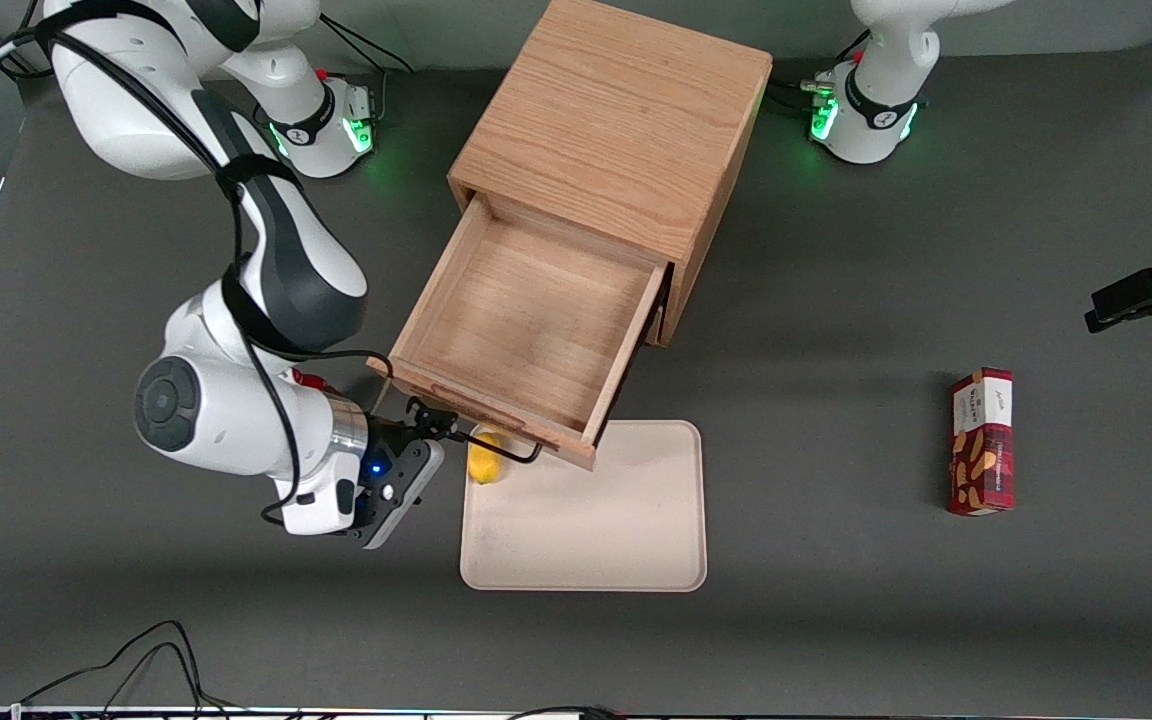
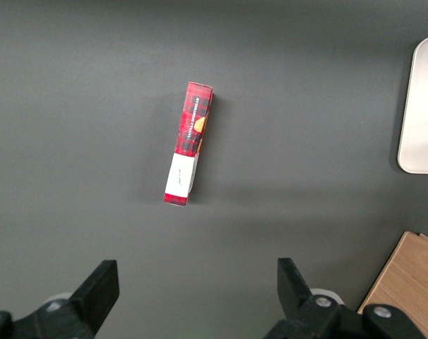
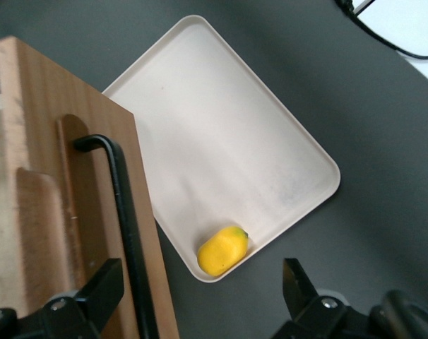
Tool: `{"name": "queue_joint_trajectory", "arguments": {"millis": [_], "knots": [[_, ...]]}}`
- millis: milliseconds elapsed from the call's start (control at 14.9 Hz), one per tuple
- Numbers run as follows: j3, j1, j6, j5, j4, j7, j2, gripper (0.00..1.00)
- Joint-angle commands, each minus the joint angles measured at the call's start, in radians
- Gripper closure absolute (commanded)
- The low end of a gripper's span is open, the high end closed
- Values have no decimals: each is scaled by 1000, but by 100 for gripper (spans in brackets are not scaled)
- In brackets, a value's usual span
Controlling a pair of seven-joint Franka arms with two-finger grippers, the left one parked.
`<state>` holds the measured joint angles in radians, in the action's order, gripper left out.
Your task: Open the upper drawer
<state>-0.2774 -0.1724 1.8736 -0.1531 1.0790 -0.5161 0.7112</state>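
Observation:
The upper drawer [image 1: 526,320] of the light oak cabinet [image 1: 616,130] stands pulled far out, its shallow wooden box body bare inside. Its drawer front [image 3: 94,212] carries a thin black wire handle [image 3: 126,219]; the handle also shows in the front view [image 1: 496,448]. My right gripper [image 1: 426,440] sits just in front of the drawer front, at the handle's end toward the working arm. Its fingers [image 3: 101,289] are open, spread wide, with the handle just inside one finger and nothing held. The bottom drawer is hidden under the upper one.
A beige tray [image 1: 626,540] lies in front of the drawer, partly under its front. A yellow fruit [image 1: 484,458] sits in the tray's corner nearest my gripper; it also shows in the right wrist view [image 3: 222,251]. A red box [image 1: 982,440] lies toward the parked arm's end.

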Motion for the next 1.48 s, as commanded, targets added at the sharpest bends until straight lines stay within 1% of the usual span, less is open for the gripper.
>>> {"name": "queue_joint_trajectory", "arguments": {"millis": [0, 135, 269, 336, 404, 471, 605, 740, 807, 942, 1076, 1143, 1211, 1278, 1345, 1413], "knots": [[14, -1, -74, 6, -21, 21, -47, 0], [17, 5, -114, 15, -18, 22, -93, 0], [35, 5, -163, 76, 1, 50, -142, 0], [37, 7, -229, 107, 31, 77, -183, 0], [38, 19, -258, 136, 94, 121, -238, 0], [37, 45, -258, 142, 180, 148, -302, 0], [35, 91, -255, 141, 335, 151, -445, 0], [35, 157, -255, 139, 486, 156, -597, 0], [35, 172, -257, 142, 543, 174, -657, 0], [27, 210, -261, 139, 658, 299, -764, 0], [24, 217, -239, 132, 769, 422, -876, 0], [27, 221, -235, 130, 783, 447, -890, 0], [33, 262, -238, 121, 789, 449, -889, 0], [29, 318, -243, 86, 791, 447, -888, 0], [27, 342, -252, 58, 786, 447, -885, 0], [29, 349, -263, 53, 760, 459, -868, 0]]}}
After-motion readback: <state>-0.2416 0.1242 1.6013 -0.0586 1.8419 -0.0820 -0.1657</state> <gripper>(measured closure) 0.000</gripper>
